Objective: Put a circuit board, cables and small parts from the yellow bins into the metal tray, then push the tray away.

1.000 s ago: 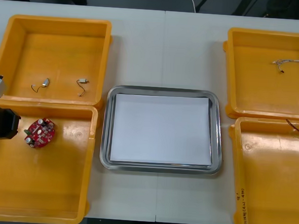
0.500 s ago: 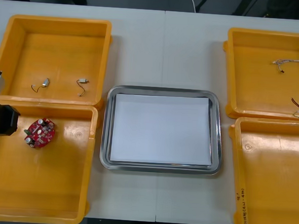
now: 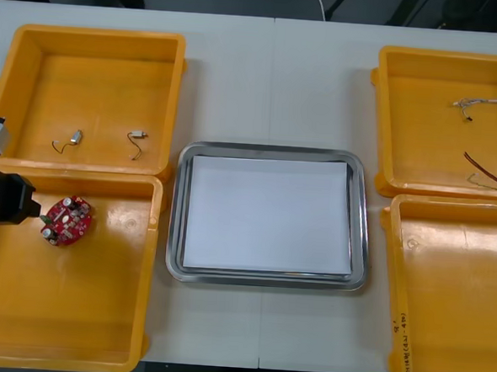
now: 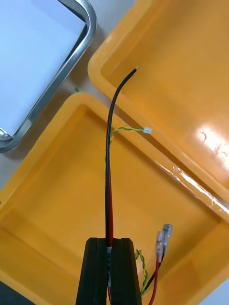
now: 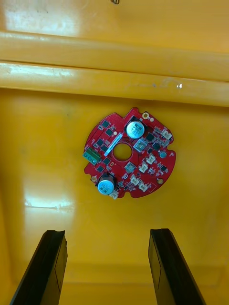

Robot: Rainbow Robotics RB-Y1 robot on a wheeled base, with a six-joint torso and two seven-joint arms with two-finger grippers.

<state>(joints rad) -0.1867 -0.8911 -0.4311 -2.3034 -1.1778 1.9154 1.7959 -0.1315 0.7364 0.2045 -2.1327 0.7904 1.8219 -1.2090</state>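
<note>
A round red circuit board [image 3: 67,220] lies flat at nine o'clock of the white-lined metal tray [image 3: 179,211]; a thin black-and-red cable [image 3: 487,170] hangs at three o'clock.

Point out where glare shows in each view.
Right wrist view: white glare on a yellow bin, floor and rim, beyond the right pincer shut on a black and red cable. Left wrist view: pale sheen on the near left bin by the open left pincer. Front view: the metal tray gleams at its rim.

Four yellow bins [image 3: 97,33], one metal tray [image 3: 272,150], one red circuit board [image 3: 67,220], two small metal parts [image 3: 74,137], three cables [image 3: 481,103].
</note>
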